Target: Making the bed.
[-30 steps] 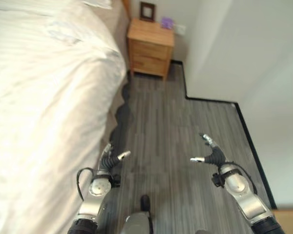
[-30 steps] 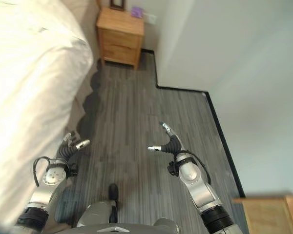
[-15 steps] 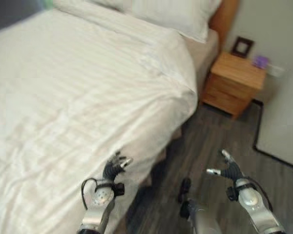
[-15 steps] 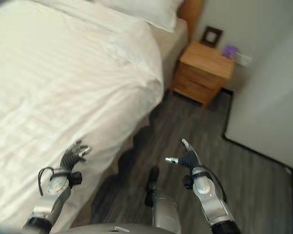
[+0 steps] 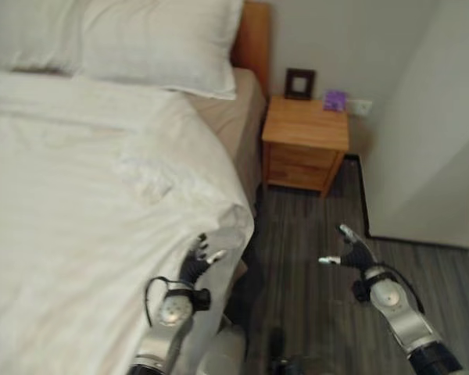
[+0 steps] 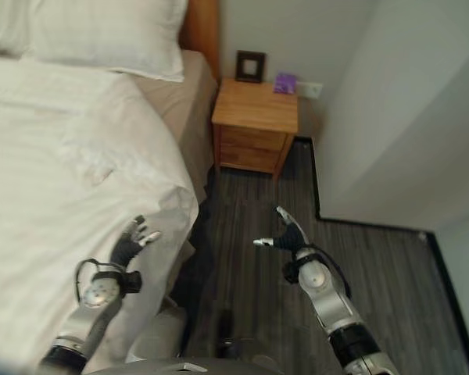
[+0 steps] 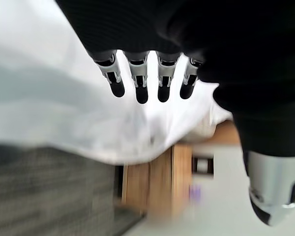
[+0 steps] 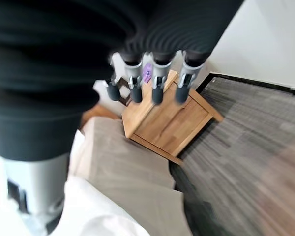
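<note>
Bed (image 5: 242, 117), white duvet (image 5: 78, 234) spread over it, its corner (image 5: 230, 223) drooping off the side short of the pillows (image 5: 141, 47), likely awaiting a pull. Wooden nightstand (image 5: 305, 144) beyond. Left hand (image 5: 194, 266) just beside that corner, right hand (image 5: 352, 254) over floor; both empty, fingers relaxed, seemingly poised to reach.

No readable text, labels or numbers anywhere; small purple item (image 5: 334, 100) on wooden nightstand (image 5: 305, 141) too blurred to show any print.

Bare floor (image 5: 313, 258) lies open between the bed (image 5: 78, 219) and the wall (image 5: 430, 141). The nightstand (image 5: 305, 144) blocks the far end, just beside the bed.
</note>
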Tool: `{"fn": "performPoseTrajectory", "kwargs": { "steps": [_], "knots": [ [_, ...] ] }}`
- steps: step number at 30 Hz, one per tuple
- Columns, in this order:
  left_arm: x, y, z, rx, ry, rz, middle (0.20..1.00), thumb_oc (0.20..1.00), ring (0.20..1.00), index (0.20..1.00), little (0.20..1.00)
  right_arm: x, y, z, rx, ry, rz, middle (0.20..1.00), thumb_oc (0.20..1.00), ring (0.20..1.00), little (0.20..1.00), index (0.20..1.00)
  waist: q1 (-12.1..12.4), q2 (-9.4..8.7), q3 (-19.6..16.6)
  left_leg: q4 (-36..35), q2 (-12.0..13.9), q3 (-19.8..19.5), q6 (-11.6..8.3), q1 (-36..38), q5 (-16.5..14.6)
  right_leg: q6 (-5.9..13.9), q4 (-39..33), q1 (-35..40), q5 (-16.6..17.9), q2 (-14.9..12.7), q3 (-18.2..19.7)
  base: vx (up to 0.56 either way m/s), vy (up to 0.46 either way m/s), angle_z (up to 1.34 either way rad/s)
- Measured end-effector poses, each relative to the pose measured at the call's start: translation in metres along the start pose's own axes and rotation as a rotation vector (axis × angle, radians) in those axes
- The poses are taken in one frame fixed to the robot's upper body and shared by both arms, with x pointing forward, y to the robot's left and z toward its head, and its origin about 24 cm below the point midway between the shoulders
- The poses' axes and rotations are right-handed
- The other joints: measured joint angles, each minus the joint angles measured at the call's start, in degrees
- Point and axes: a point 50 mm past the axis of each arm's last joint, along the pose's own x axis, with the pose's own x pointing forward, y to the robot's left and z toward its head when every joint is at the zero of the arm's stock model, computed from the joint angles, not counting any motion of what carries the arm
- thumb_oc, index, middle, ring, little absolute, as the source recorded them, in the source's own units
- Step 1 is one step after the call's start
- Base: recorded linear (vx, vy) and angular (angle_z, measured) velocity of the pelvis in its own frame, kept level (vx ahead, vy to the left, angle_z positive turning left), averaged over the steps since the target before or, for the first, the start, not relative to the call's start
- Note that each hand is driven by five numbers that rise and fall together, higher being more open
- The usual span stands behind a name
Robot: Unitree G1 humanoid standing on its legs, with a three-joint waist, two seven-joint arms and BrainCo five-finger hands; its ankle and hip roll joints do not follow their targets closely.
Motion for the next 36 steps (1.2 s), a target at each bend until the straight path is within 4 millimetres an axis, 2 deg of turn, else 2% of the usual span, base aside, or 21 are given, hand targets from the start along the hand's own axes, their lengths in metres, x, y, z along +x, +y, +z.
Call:
{"fn": "performPoseTrajectory", "kwargs": {
  "steps": [2,4,5,6,8,9,12,15,18,21,23,24,25,26,27,28,31,32,33,35,36],
  "knots": [
    [0.001,-0.012,0.003,-0.019,-0.015,-0.050,1.000,1.000,1.000,1.000,1.000,-0.011,0.005,-0.013,-0.006,0.045,0.022,1.000,1.000,1.000,1.000,1.000,-1.99,3.49,-0.73,-7.33,1.35,2.04,-1.36,-0.22,1.24,1.35,-1.81,4.26,-2.27,1.44,-1.09,0.28,-0.030,-0.11],
    [0.006,-0.018,0.012,-0.049,-0.045,-0.062,1.000,1.000,1.000,1.000,1.000,-0.025,0.015,-0.027,0.009,0.102,0.044,1.000,1.000,1.000,1.000,1.000,-1.84,4.80,-1.69,-2.83,5.99,15.72,-1.03,-2.28,1.60,4.68,2.93,6.87,-7.33,3.14,-1.35,0.50,-0.050,0.21],
    [0.010,-0.016,0.024,-0.047,-0.089,-0.062,1.000,1.000,1.000,1.000,1.000,-0.028,0.021,-0.027,0.024,0.109,0.054,1.000,1.000,1.000,1.000,1.000,-3.13,2.09,-2.29,-2.23,6.79,21.27,-1.19,-2.70,1.69,4.00,10.52,4.82,-11.65,2.93,-3.73,0.42,0.045,0.55],
    [0.008,-0.009,0.037,-0.017,-0.147,-0.066,1.000,1.000,1.000,1.000,1.000,-0.024,0.028,-0.019,0.047,0.078,0.065,1.000,1.000,1.000,1.000,1.000,-0.98,-4.53,-3.42,-2.83,1.62,23.39,1.89,-2.34,2.98,3.16,7.19,5.84,-14.77,-0.70,-4.07,0.43,0.110,0.61],
    [0.006,-0.008,0.033,-0.006,-0.135,-0.069,1.000,1.000,1.000,1.000,1.000,-0.017,0.025,-0.010,0.049,0.045,0.054,1.000,1.000,1.000,1.000,1.000,-1.37,-2.12,-2.99,-6.15,0.86,20.53,7.93,1.88,8.67,5.69,7.22,8.89,-13.40,0.03,-6.25,0.34,0.076,0.12],
    [0.005,-0.003,0.031,0.021,-0.119,-0.062,1.000,1.000,1.000,1.000,1.000,-0.012,0.030,-0.001,0.065,0.014,0.061,1.000,1.000,1.000,1.000,1.000,-1.34,-2.60,-3.20,-9.13,-1.32,20.70,8.39,5.47,8.30,8.27,16.79,7.06,-14.54,-1.91,-6.92,0.30,0.043,0.11],
    [0.008,0.002,0.039,0.058,-0.142,-0.064,1.000,1.000,1.000,1.000,1.000,-0.011,0.035,0.009,0.066,-0.021,0.066,1.000,1.000,1.000,1.000,1.000,-2.11,-1.86,-3.06,-12.49,-0.81,17.93,9.48,9.94,9.65,15.28,43.15,-3.01,-10.07,-7.57,-10.67,0.21,0.006,0.50],
    [0.008,0.000,0.043,0.084,-0.156,-0.084,1.000,1.000,1.000,1.000,1.000,-0.008,0.026,0.013,0.041,-0.043,0.041,1.000,1.000,1.000,1.000,1.000,-4.13,-0.26,-2.59,-12.99,-0.16,12.10,11.17,13.54,6.54,15.98,49.91,-12.68,-10.45,-12.70,-8.47,0.29,-0.140,0.93],
    [0.005,-0.001,0.038,0.073,-0.140,-0.086,1.000,1.000,1.000,1.000,1.000,-0.007,0.021,0.007,0.042,-0.018,0.019,1.000,1.000,1.000,1.000,1.000,-4.17,2.19,-1.62,-13.88,1.66,8.90,6.74,16.27,5.16,14.66,26.55,-15.02,-5.90,-20.34,-10.46,0.30,-0.413,0.53],
    [0.003,0.005,0.035,0.031,-0.126,-0.065,1.000,1.000,1.000,1.000,1.000,-0.008,0.022,0.002,0.044,0.005,0.019,1.000,1.000,1.000,1.000,1.000,-4.34,1.29,-1.61,-13.89,3.24,5.42,3.25,16.63,3.98,13.99,6.48,-10.95,0.66,-21.85,-6.99,0.28,-0.448,0.75],
    [0.006,0.013,0.033,0.032,-0.115,-0.032,1.000,1.000,1.000,1.000,1.000,-0.009,0.024,-0.001,0.048,0.020,0.024,1.000,1.000,1.000,1.000,1.000,-4.90,0.19,-1.55,-13.50,5.79,-0.21,0.27,16.46,3.42,14.78,-4.52,-4.02,7.03,-19.35,10.21,0.32,-0.705,1.32],
    [0.008,0.016,0.032,0.024,-0.110,-0.017,1.000,1.000,1.000,1.000,1.000,-0.010,0.026,-0.009,0.049,0.054,0.025,1.000,1.000,1.000,1.000,1.000,-5.05,-1.15,-1.95,-13.45,6.67,-3.53,-3.27,15.50,3.27,16.47,-1.85,-0.91,6.41,-18.84,14.79,0.28,-0.711,1.75],
    [0.014,0.009,0.033,-0.016,-0.115,-0.014,1.000,1.000,1.000,1.000,1.000,-0.012,0.020,-0.020,0.036,0.098,0.012,1.000,1.000,1.000,1.000,1.000,-5.39,0.52,-1.72,-13.07,9.83,-5.76,-4.72,14.16,3.11,18.47,0.84,-1.12,-0.20,-15.78,14.75,0.19,-0.522,1.40],
    [0.013,0.001,0.026,-0.055,-0.085,-0.024,1.000,1.000,1.000,1.000,1.000,-0.015,0.011,-0.024,0.019,0.111,-0.009,1.000,1.000,1.000,1.000,1.000,-4.95,3.27,-1.53,-12.73,13.33,-5.15,-3.38,12.66,4.41,16.05,2.48,-1.98,-0.05,-11.92,13.15,0.15,-0.510,0.95],
    [0.008,0.001,0.022,-0.063,-0.075,-0.034,1.000,1.000,1.000,1.000,1.000,-0.015,0.009,-0.024,0.008,0.113,-0.012,1.000,1.000,1.000,1.000,1.000,-5.09,3.92,-1.41,-13.28,14.51,-3.17,-2.28,12.27,7.23,15.20,2.98,-2.20,-0.77,-10.55,12.58,0.13,-0.514,0.60],
    [0.001,0.002,0.012,-0.080,-0.042,-0.020,1.000,1.000,1.000,1.000,1.000,-0.016,0.011,-0.026,0.003,0.124,-0.002,1.000,1.000,1.000,1.000,1.000,-4.99,4.60,-1.34,-14.42,16.46,0.08,0.32,12.50,13.02,13.39,2.98,-1.53,-0.95,-8.45,10.25,0.12,-0.531,0.51],
    [-0.006,0.016,-0.005,-0.109,0.009,0.061,1.000,1.000,1.000,1.000,1.000,-0.015,0.012,-0.027,-0.022,0.125,0.014,1.000,1.000,1.000,1.000,1.000,-6.31,4.18,-1.62,-13.70,17.22,2.14,-1.72,11.86,21.34,9.97,4.13,0.36,-2.82,-6.19,7.42,0.05,-0.385,0.52],
    [-0.005,0.021,-0.008,-0.159,0.019,0.119,1.000,1.000,1.000,1.000,1.000,-0.015,0.009,-0.026,-0.032,0.118,0.012,1.000,1.000,1.000,1.000,1.000,-6.80,4.62,-1.93,-11.53,17.67,3.20,-0.60,9.05,24.60,8.62,4.19,0.67,-4.21,-4.33,5.53,-0.13,-0.670,1.44],
    [0.003,0.016,0.003,-0.223,-0.021,0.126,1.000,1.000,1.000,1.000,1.000,-0.017,0.006,-0.028,-0.026,0.127,-0.005,1.000,1.000,1.000,1.000,1.000,-8.00,2.20,-1.60,-6.81,15.67,5.89,-1.45,2.48,26.31,7.31,2.85,1.09,-3.81,-6.19,1.49,-0.15,-0.443,1.44],
    [0.003,0.018,0.004,-0.245,-0.026,0.134,1.000,1.000,1.000,1.000,1.000,-0.013,0.008,-0.021,-0.031,0.098,0.014,1.000,1.000,1.000,1.000,1.000,-6.31,1.43,-1.64,-3.05,12.57,10.32,-0.84,1.67,26.60,6.09,2.58,0.96,-3.23,-6.88,0.16,-0.08,-0.304,0.84],
    [0.002,0.021,0.004,-0.252,-0.029,0.149,1.000,1.000,1.000,1.000,1.000,-0.011,0.008,-0.010,0.005,0.053,-0.004,1.000,1.000,1.000,1.000,1.000,-7.33,1.34,-1.67,2.23,11.17,15.44,-0.95,0.18,19.50,5.53,1.06,2.34,-2.28,-8.24,-1.96,0.02,-0.359,0.59]
  ]
}}
